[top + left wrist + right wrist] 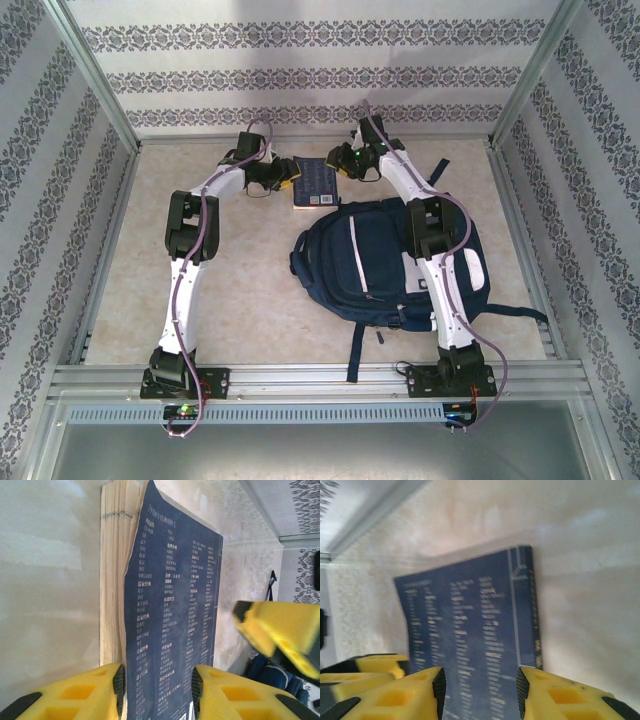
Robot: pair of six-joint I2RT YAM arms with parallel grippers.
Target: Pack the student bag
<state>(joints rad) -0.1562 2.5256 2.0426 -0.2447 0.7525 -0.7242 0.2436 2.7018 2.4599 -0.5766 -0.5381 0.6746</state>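
The student bag (pixel 372 262), a large navy backpack, lies flat at the table's middle right, partly under my right arm. Just behind it lies a dark blue book (pixel 314 182) with light print on its cover. My left gripper (pixel 283 180) is at the book's left edge and my right gripper (pixel 346 165) at its right edge. In the left wrist view the book (pixel 170 605) shows its cream page edge, and the left gripper (pixel 157 692) is open over the cover. In the right wrist view the right gripper (pixel 480 692) is open over the book (pixel 470 630).
Patterned walls and aluminium rails (pixel 320 378) fence the cream table (pixel 250 290). A bag strap (pixel 355 352) trails toward the front rail. The right gripper's yellow finger (pixel 280 632) and a bit of the bag (pixel 272 672) appear in the left wrist view.
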